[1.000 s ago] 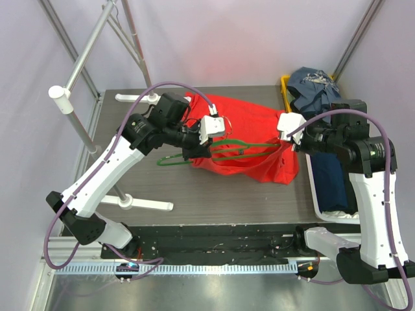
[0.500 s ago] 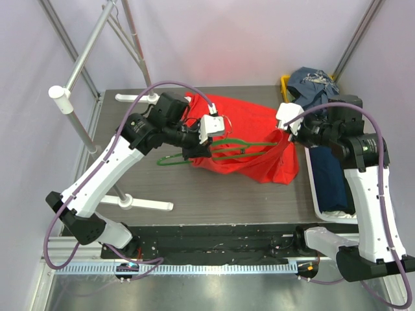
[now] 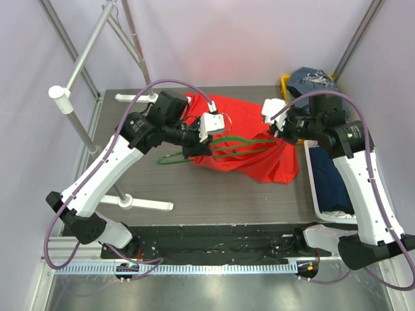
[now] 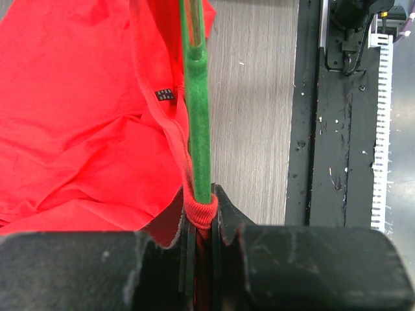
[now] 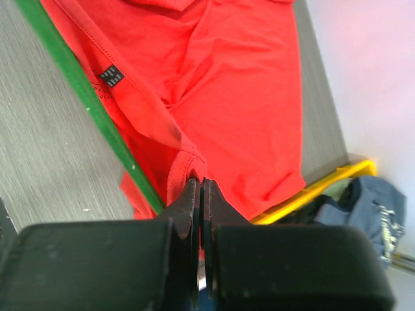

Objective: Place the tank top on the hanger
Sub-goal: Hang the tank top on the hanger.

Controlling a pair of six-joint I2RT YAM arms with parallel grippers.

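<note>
The tank top (image 3: 259, 155) lies crumpled on the table (image 3: 214, 194) toward its far right corner, the hanger (image 3: 233, 139) partly inside it. Left pincer (image 4: 201, 206) is clamped on hanger arm and fabric; right pincer (image 5: 199, 184) is clamped on a strap hem. Fabric judged light, limp; grip at hems.

No legible text; the dark label (image 4: 165, 95) on the tank top (image 4: 78, 116) is unreadable.

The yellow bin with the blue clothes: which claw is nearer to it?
Right. The right claw pinches the tank top close to the yellow bin; the left claw, shut on the hanger, is across the garment, farther away.
</note>
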